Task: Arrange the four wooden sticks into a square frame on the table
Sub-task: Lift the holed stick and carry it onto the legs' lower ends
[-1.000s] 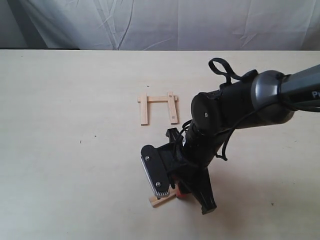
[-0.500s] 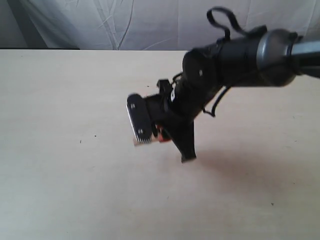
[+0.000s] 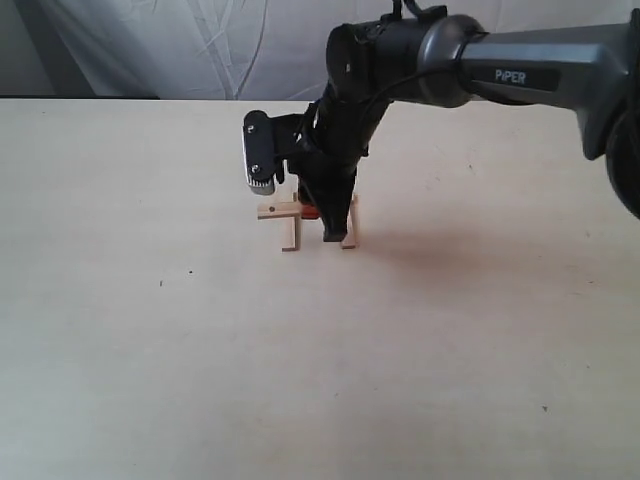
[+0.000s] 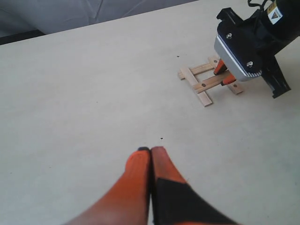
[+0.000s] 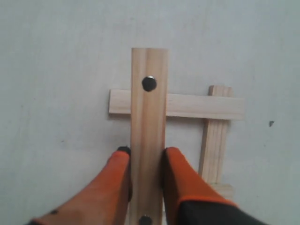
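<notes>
Three wooden sticks (image 5: 178,105) lie on the table (image 3: 150,350) as an open U, seen past the middle in the exterior view (image 3: 289,236). My right gripper (image 5: 146,152) is shut on the fourth stick (image 5: 149,117), which has dark dots near its ends. It holds that stick low across the U's two side slats, one end poking out (image 3: 268,211). Whether the stick rests on them I cannot tell. In the exterior view the right gripper (image 3: 310,212) hides part of the U. My left gripper (image 4: 151,151) is shut on nothing, well away from the sticks (image 4: 206,83).
A grey cloth backdrop (image 3: 200,45) hangs behind the table's far edge. The right arm (image 3: 480,60) reaches in from the right, above the tabletop. A few tiny dark specks (image 3: 161,283) mark the surface.
The right gripper has carried the fourth stick from the near part of the table up and back to the three laid sticks, and now holds it across them.
</notes>
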